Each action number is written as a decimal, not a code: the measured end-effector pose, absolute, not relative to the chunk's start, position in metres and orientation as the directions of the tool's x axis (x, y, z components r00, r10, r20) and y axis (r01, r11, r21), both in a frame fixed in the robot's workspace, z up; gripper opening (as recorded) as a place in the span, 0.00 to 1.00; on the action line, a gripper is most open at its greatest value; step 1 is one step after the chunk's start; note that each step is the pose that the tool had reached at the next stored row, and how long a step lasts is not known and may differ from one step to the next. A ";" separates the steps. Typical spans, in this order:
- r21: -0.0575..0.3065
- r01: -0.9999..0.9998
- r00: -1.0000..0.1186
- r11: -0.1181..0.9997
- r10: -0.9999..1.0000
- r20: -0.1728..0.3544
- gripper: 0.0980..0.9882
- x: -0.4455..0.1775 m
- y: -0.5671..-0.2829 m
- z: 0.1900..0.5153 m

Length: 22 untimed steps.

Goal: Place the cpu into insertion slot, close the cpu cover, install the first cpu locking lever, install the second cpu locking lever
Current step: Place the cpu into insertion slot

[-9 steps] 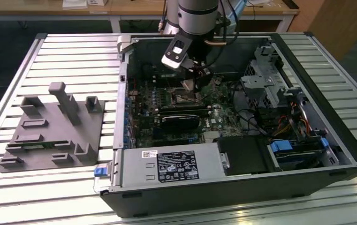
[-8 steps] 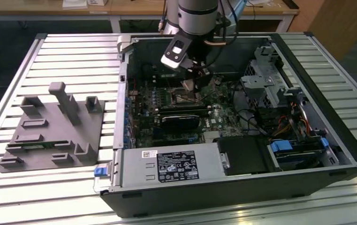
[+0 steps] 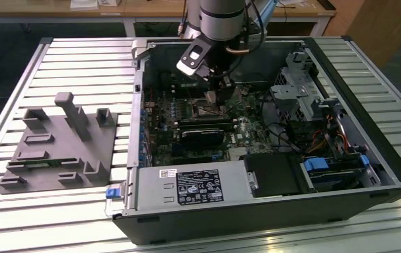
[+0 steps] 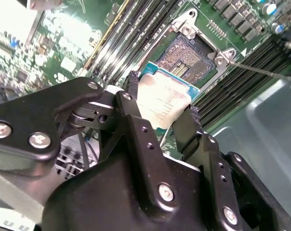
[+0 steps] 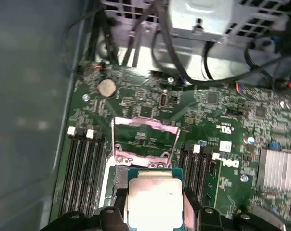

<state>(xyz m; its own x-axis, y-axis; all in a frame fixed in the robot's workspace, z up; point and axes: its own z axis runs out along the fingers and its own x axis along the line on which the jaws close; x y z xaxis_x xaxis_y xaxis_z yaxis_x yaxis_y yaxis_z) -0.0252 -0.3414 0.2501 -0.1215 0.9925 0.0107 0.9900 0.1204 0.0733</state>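
The black two-finger gripper [image 4: 162, 96] is clamped on the cpu [image 4: 161, 105], a small flat square chip with a dull silvery-tan metal top on a green base. One black finger [image 4: 131, 94] presses against each of two opposite edges of the chip.

The cpu hangs just over the near edge of the insertion slot [image 4: 188, 61], a small square dark socket with a silvery metal rim set in the green motherboard [image 5: 136, 98]. The socket's contact field lies bare. Whether the chip touches the rim cannot be told. A thin silvery lever rod [image 4: 261, 71] runs out from one corner of that rim.

Just beyond the slot, the cpu cover [image 5: 145, 122], a thin silvery metal frame with a cut-out centre, stands swung open. Long narrow black memory slots [image 5: 83, 168] flank the socket on both sides. Farther on, a round silvery coin cell [image 5: 106, 87] sits near the board's far edge, with black cables [image 5: 208, 67] behind it.

In the exterior view, the open black computer case [image 3: 242, 221] lies on a slatted metal table [image 3: 80, 52]. A grey moulded fixture [image 3: 59, 142] sits beside it, toward the table's edge on the exterior view's left.
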 end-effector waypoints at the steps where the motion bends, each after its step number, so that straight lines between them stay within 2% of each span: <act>1: 0.073 0.992 -0.105 0.104 0.994 0.010 0.49 -0.025 -0.341 0.250; 6: 0.073 0.996 -0.042 0.041 0.999 0.010 0.49 -0.025 -0.341 0.247; 11: 0.073 0.997 -0.039 0.039 0.999 0.010 0.49 -0.026 -0.341 0.247; 18: 0.123 0.992 -0.040 0.039 0.999 0.008 0.49 -0.036 -0.341 0.243; 22: 0.128 0.991 -0.041 0.039 0.999 0.008 0.49 -0.038 -0.341 0.239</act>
